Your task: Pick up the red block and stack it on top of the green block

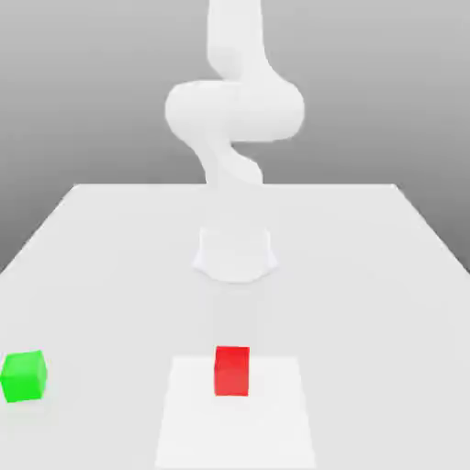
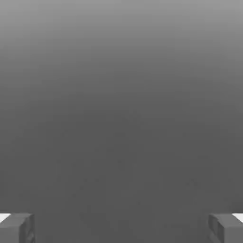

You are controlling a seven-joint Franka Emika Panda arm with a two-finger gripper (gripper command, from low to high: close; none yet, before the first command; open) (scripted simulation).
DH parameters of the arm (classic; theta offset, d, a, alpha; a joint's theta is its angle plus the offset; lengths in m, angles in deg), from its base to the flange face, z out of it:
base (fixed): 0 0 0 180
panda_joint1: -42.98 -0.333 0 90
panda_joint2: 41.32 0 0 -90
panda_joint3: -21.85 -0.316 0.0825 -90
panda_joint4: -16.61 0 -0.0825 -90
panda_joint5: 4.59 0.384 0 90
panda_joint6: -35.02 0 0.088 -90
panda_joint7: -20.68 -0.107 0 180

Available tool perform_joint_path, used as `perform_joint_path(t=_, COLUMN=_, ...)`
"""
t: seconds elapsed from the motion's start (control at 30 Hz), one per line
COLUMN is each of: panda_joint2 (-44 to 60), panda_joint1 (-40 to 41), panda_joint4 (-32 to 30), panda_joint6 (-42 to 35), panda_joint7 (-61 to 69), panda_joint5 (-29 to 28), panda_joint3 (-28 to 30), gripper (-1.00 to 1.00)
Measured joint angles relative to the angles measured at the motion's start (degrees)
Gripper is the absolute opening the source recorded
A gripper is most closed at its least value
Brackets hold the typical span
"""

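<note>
Broadly, the table (image 1: 101, 303) is pale and smooth, narrowing toward a grey backdrop (image 1: 55, 92) that darkens lower down. A white patch (image 1: 234, 431) lies on it, with the red block (image 1: 231, 372) near its far edge. The green block (image 1: 24, 376) sits well apart, at the exterior view's left. The gripper's (image 2: 121, 228) fingers are wide apart.

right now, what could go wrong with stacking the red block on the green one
The green block sits at the exterior view's left edge, well apart from the red block, so the carry could drift and miss its top. It also looks turned relative to the red block, so a stack might land crooked. The gripper is open and empty, so a poorly centred descent could nudge the red block.
</note>
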Motion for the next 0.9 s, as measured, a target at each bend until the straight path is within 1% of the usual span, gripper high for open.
perform_joint_path(t=0.37, panda_joint2=22.08, panda_joint1=0.35, panda_joint4=-16.62, panda_joint6=14.97, panda_joint7=-0.54, panda_joint5=0.11, panda_joint3=-0.04, gripper=0.0)
perform_joint_path(t=0.57, panda_joint2=36.22, panda_joint1=0.39, panda_joint4=-26.62, panda_joint6=24.36, panda_joint7=-1.07, panda_joint5=-0.07, panda_joint3=0.15, gripper=0.0)
perform_joint_path(t=0.63, panda_joint2=40.78, panda_joint1=0.39, panda_joint4=-27.66, panda_joint6=27.89, panda_joint7=-1.11, panda_joint5=-0.04, panda_joint3=0.17, gripper=0.0)
perform_joint_path(t=0.8, panda_joint2=51.29, panda_joint1=0.41, panda_joint4=-26.71, panda_joint6=36.75, panda_joint7=-1.14, panda_joint5=-0.06, panda_joint3=0.16, gripper=0.0)
perform_joint_path(t=0.83, panda_joint2=53.14, panda_joint1=0.46, panda_joint4=-26.46, panda_joint6=38.35, panda_joint7=-1.09, panda_joint5=0.01, panda_joint3=0.09, gripper=-1.0)
perform_joint_path(t=0.9, panda_joint2=53.14, panda_joint1=0.46, panda_joint4=-26.46, panda_joint6=38.35, panda_joint7=-1.11, panda_joint5=0.0, panda_joint3=0.09, gripper=-1.0)
